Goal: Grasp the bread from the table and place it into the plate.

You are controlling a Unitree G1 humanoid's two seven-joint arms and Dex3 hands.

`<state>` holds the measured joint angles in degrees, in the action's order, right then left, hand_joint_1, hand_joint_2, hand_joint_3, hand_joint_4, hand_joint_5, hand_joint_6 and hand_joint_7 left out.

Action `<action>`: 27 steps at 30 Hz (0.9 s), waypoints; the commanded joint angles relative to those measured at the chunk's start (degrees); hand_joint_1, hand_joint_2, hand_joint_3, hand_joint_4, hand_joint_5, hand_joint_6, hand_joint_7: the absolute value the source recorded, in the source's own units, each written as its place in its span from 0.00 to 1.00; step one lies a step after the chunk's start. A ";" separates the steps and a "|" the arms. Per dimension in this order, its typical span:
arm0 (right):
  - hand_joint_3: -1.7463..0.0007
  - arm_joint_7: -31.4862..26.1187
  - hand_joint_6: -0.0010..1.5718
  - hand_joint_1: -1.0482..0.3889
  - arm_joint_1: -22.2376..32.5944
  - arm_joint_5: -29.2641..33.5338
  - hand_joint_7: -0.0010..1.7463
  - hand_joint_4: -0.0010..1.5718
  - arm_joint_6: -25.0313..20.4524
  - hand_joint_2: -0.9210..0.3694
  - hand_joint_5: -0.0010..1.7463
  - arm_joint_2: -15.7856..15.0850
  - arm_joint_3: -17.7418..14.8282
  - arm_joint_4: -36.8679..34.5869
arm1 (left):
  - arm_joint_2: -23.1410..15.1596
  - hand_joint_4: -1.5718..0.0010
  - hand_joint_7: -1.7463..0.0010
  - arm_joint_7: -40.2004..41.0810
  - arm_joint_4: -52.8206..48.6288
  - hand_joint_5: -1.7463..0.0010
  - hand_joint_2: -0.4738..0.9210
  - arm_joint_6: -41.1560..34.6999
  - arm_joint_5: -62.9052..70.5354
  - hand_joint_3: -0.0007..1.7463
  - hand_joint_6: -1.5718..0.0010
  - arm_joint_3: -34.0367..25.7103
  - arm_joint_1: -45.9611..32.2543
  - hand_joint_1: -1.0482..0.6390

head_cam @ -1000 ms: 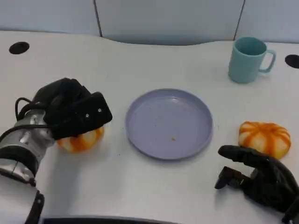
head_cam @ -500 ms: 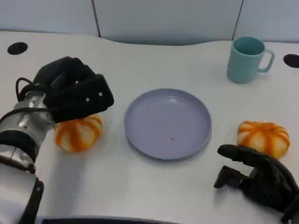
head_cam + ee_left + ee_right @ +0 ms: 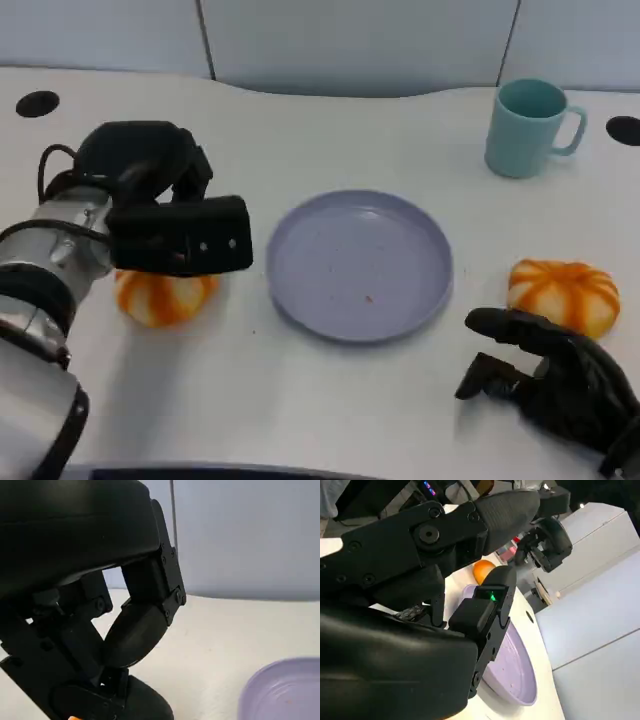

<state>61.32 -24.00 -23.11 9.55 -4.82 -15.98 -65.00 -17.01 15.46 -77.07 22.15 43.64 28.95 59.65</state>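
The white table (image 3: 330,420) spreads wide, bare between the lilac plate (image 3: 360,264) at centre and its near edge. The left hand (image 3: 165,235) hovers over one orange-striped bread (image 3: 160,298), which lies left of the plate, long axis across the table; its fingers are closed. The left wrist view shows curled black fingers (image 3: 137,630) and the plate's rim. The right hand (image 3: 560,380) rests with fingers loosely spread, empty, near a second bread (image 3: 563,293). A teal mug (image 3: 530,127) stands far right.

Head view overhead, wrist views close, perhaps sharing plate (image 3: 360,263).
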 commanded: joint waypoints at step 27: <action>1.00 -2.02 0.62 0.41 3.37 1.74 0.15 0.45 -2.62 0.01 0.68 -0.13 1.14 1.07 | 0.48 1.00 0.00 -16.29 -0.08 0.00 1.00 -9.90 0.47 0.15 1.00 5.44 0.95 0.00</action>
<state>61.01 -22.93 -23.09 8.10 -4.77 -15.47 -62.16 -16.48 0.36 -76.63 13.31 44.83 34.81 61.54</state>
